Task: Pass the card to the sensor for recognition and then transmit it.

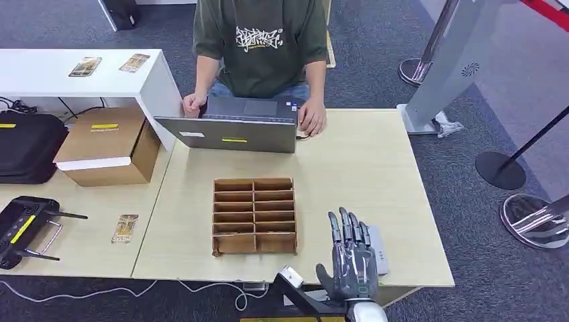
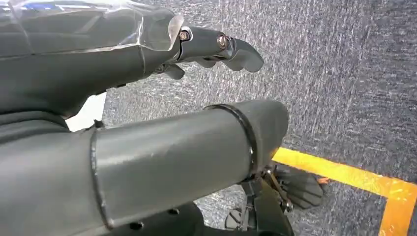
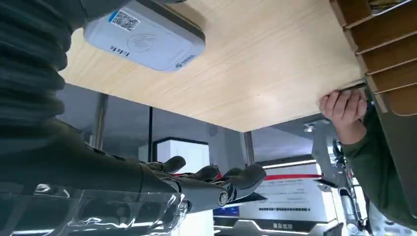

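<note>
You're looking at a light wood-grain table [image 1: 376,174] on grey carpet [image 1: 470,174], with a person [image 1: 258,47] seated at the far edge behind a grey laptop [image 1: 231,131]. The right hand [image 1: 349,258] hovers over the near right corner, fingers straight, slightly spread, holding nothing, above the pale grey card reader [image 3: 145,39]. A wooden slotted divider box [image 1: 255,216] sits mid-table. One card [image 1: 125,228] lies on the left table; two cards [image 1: 85,66] rest on a white shelf [image 1: 40,74]. The left hand [image 2: 147,54] hangs over carpet, fingers nearly straight, empty.
</note>
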You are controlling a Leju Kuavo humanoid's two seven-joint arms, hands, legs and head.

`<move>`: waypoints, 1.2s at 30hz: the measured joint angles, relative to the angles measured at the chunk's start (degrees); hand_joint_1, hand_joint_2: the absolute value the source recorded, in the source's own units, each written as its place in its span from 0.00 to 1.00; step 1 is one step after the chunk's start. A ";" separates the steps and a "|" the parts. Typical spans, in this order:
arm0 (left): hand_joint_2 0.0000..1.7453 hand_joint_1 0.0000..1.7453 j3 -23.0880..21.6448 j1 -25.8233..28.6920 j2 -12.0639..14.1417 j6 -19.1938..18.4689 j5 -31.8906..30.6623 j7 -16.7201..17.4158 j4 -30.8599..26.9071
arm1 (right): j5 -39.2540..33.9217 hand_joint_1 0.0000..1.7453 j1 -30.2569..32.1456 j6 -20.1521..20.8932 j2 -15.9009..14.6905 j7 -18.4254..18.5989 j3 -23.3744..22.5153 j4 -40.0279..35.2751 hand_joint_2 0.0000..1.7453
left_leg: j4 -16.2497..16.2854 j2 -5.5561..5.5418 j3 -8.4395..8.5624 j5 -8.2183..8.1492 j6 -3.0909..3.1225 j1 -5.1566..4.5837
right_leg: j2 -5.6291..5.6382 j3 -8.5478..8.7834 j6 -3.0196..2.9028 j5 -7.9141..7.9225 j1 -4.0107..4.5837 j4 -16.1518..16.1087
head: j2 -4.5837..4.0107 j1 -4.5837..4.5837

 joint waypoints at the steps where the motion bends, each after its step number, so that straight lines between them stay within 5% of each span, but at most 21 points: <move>1: 0.00 0.00 0.00 -0.13 0.02 -0.11 0.00 0.31 -0.02 | 0.00 0.00 -0.30 -0.13 0.04 -0.20 0.04 0.46 1.00 | 0.00 0.00 0.00 0.00 0.00 0.00 | 0.00 0.00 0.00 0.00 0.00 0.00 | 0.00 0.00; 29: 0.00 0.00 -0.02 -0.85 -0.04 0.42 -1.09 -1.44 -0.13 | 0.00 0.00 -4.78 -1.57 0.48 -2.36 2.38 5.46 1.00 | 0.00 0.00 -0.01 0.00 -0.01 0.00 | 0.00 0.00 0.00 0.00 0.00 0.00 | 0.00 0.00; 36: 0.00 0.00 -0.02 -1.33 -0.04 -0.31 -1.14 1.16 -0.15 | 0.17 0.00 -5.88 -1.55 0.61 -3.04 2.95 5.46 1.00 | 0.00 0.00 0.00 0.01 -0.01 0.00 | 0.00 0.00 0.00 0.00 0.00 0.00 | 0.00 0.00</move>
